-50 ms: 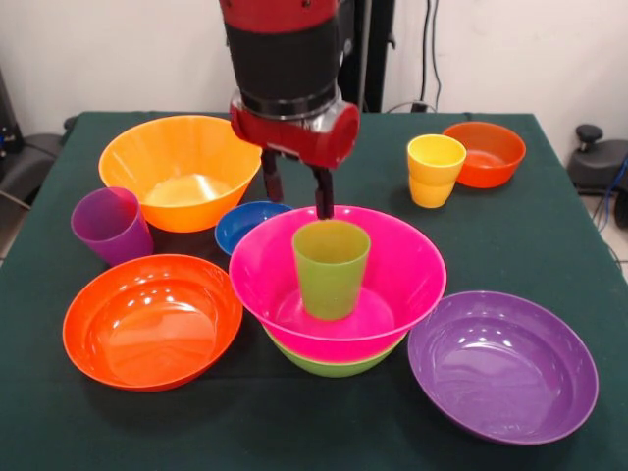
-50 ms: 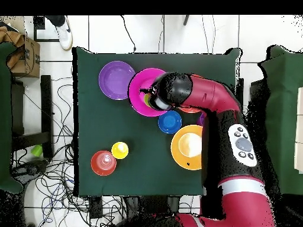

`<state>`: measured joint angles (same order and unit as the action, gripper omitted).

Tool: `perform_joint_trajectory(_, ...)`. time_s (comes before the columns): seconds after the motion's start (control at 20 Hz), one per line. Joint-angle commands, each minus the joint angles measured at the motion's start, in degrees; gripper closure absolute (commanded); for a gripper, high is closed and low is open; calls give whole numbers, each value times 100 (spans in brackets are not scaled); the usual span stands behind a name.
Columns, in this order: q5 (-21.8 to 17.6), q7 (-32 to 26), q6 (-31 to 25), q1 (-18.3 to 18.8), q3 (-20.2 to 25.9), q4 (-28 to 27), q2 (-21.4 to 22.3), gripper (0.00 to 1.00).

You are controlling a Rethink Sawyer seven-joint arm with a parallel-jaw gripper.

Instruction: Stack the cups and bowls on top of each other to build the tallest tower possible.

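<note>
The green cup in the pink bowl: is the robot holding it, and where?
No. The gripper hangs open just above the green cup, fingers apart near its far rim, touching nothing. The cup stands upright in the pink bowl.

Seen from the front, mid-worktop, the upper bowl sits nested in the lower bowl; the middle cup stands upright inside the upper bowl; the tool hangs just behind and above that cup's rim; the small bowl lies just behind the stack, to the left; the deep bowl is further back-left, with the left cup just beside it; the front-left bowl and front-right bowl flank the stack; the far cup stands back-right, just beside the far-right bowl.
</note>
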<state>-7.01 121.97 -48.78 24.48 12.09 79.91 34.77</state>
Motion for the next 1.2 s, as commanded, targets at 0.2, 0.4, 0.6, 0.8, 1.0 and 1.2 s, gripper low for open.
perform_joint_trajectory(0.2,9,-447,-1285,255,119,88,357,0)
perform_joint_trajectory(0.4,-128,-591,-994,375,152,326,363,0)
perform_joint_trajectory(0.6,-304,-870,-419,658,218,768,378,0)
perform_joint_trajectory(0.8,-528,-935,173,839,278,989,250,0)
perform_joint_trajectory(1.0,-634,-895,479,947,369,1153,228,0)
perform_joint_trajectory(1.2,-787,-852,681,967,410,939,1,0)
